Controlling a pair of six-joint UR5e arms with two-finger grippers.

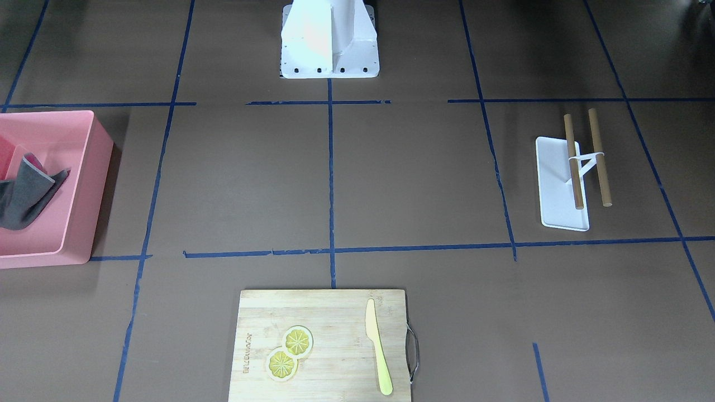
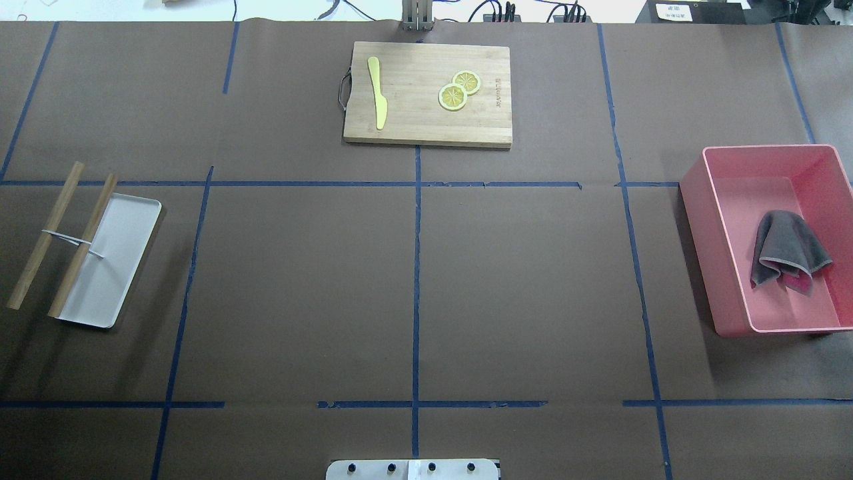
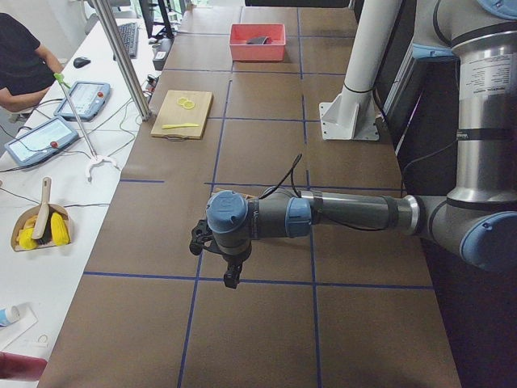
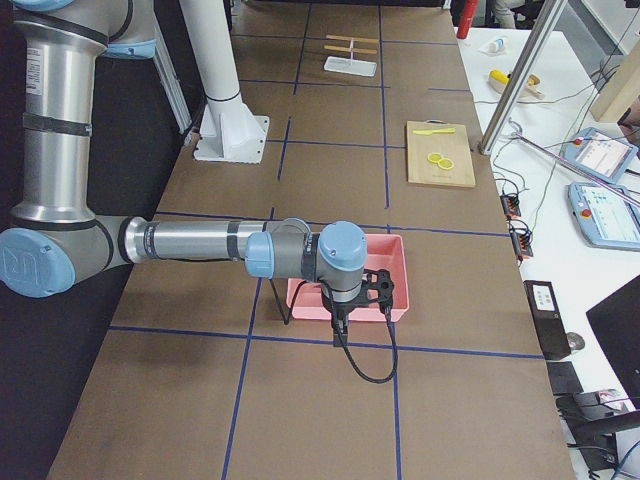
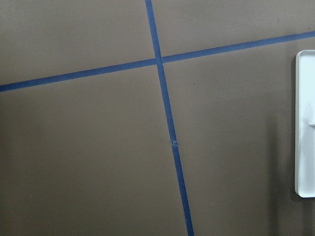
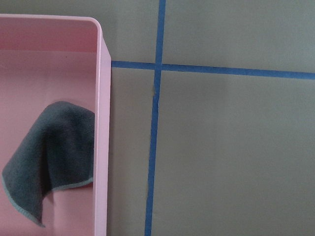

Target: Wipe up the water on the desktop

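Note:
The desktop is a dark-brown surface crossed by blue tape lines; I cannot make out any water on it. A grey cloth lies crumpled inside a pink bin at the right; it also shows in the right wrist view. My right gripper hangs over the bin's near edge, wide open. My left gripper hangs above bare desktop near a white tray, also wide open.
A white tray with a stand of two wooden rods sits at the left. A bamboo cutting board with a yellow knife and lemon slices lies at the far middle. The robot base stands at the near edge.

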